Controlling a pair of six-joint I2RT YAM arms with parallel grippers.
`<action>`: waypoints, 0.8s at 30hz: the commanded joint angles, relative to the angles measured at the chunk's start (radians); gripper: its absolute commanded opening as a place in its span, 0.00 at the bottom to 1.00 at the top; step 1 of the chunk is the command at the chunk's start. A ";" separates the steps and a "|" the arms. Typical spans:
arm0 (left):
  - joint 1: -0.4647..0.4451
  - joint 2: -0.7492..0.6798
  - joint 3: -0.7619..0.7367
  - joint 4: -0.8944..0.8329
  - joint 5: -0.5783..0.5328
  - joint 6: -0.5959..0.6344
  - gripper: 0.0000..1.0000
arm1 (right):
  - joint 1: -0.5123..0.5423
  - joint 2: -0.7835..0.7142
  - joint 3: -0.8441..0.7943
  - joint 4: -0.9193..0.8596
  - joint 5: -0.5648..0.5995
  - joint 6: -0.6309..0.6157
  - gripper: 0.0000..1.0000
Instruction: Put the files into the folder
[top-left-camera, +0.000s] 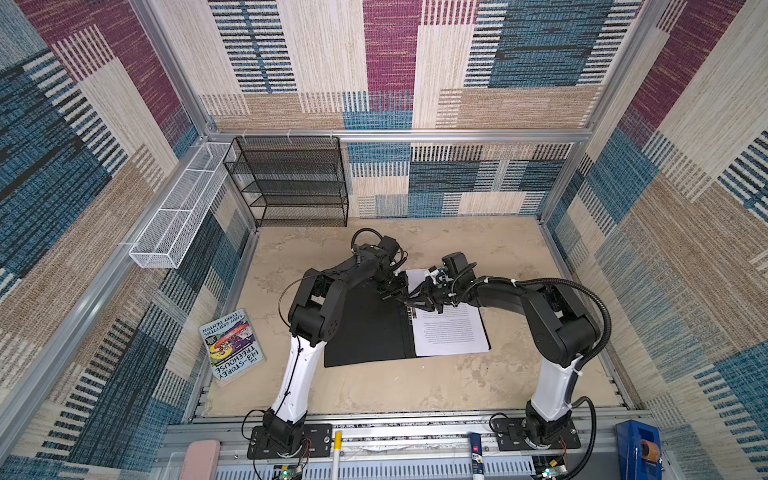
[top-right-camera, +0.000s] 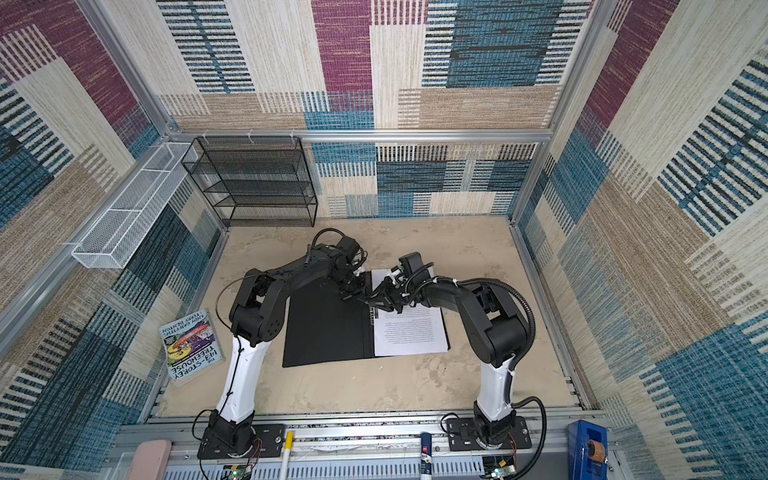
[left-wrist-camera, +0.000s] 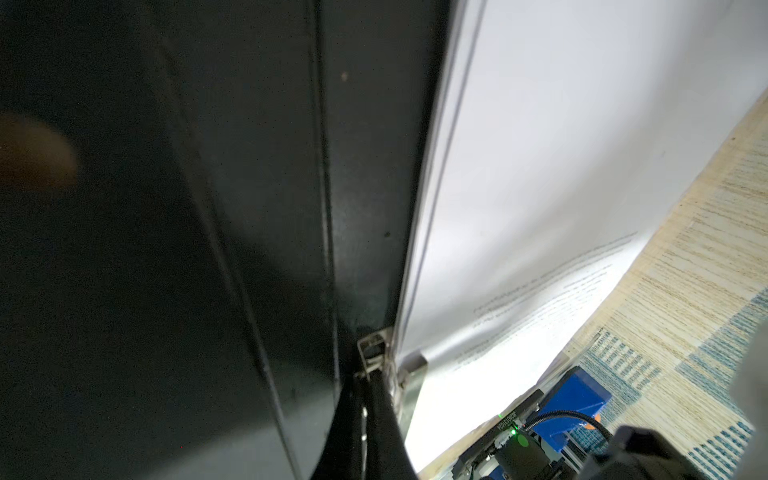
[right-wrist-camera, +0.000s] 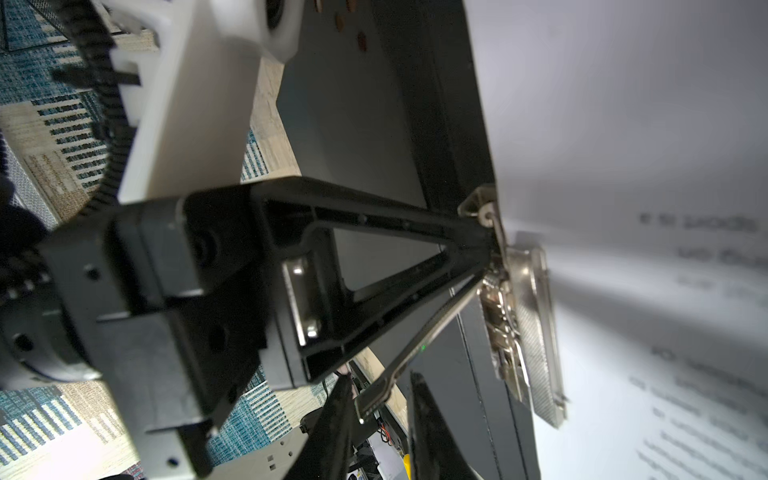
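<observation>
On the table (top-left-camera: 415, 386), folder (top-left-camera: 365, 328) spine front-to-back

You have the folder (top-left-camera: 365, 328) lying open in the middle of the tabletop (top-left-camera: 374, 386). The files (top-left-camera: 451, 328) lie on its right half. The clip (right-wrist-camera: 528, 324) sits on the spine, just left of the files, toward the folder's back edge. The left gripper (top-left-camera: 390, 296) and right gripper (top-left-camera: 409, 301) meet there. The book (top-left-camera: 231, 345) lies by the left edge, toward the front, apart from the folder. The rack (top-left-camera: 291, 183) stands in the back-left corner, and the basket (top-left-camera: 178, 208) hangs on the left wall beside it.
</observation>
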 joint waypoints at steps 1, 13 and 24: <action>-0.006 0.062 -0.036 -0.112 -0.223 -0.018 0.00 | -0.002 0.001 0.001 0.034 -0.027 0.016 0.23; -0.006 0.068 -0.037 -0.112 -0.224 -0.018 0.00 | -0.002 -0.001 -0.019 0.057 -0.054 0.025 0.17; -0.005 0.068 -0.038 -0.113 -0.227 -0.021 0.00 | -0.002 0.001 -0.022 0.064 -0.066 0.025 0.22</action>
